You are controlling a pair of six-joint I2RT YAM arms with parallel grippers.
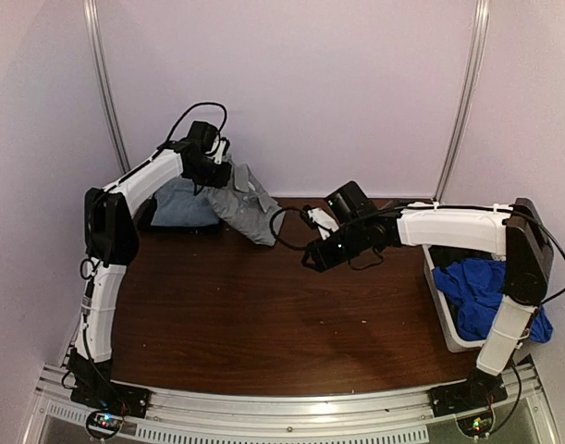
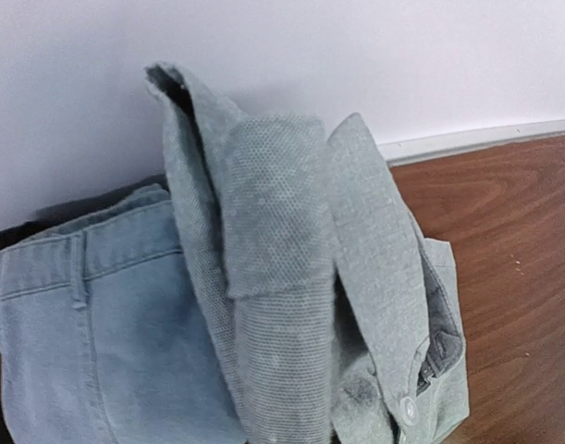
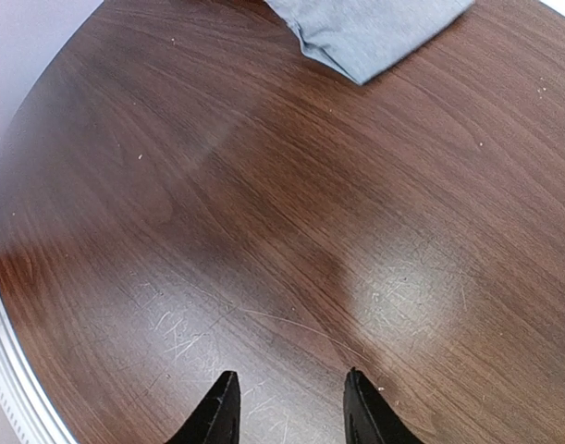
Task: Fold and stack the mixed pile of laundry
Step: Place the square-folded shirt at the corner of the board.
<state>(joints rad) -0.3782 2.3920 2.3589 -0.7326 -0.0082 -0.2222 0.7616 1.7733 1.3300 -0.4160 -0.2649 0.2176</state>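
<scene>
The left end effector (image 1: 211, 157) is up at the back left corner, clamped on the top of the grey shirt (image 1: 245, 205). The shirt hangs down long from it and slants to the right. Its low corner seems to touch the table (image 1: 264, 314). The folded trousers (image 1: 183, 205) lie just to the left of the shirt, so I think the shirt must go that way. The right end effector (image 3: 296, 412) has its fingers apart with nothing between them. It hangs over the bare table to the right of the shirt, not touching it. The left arm is nearer. A blue piece (image 1: 481, 285) waits in the white bin (image 1: 441, 310).
</scene>
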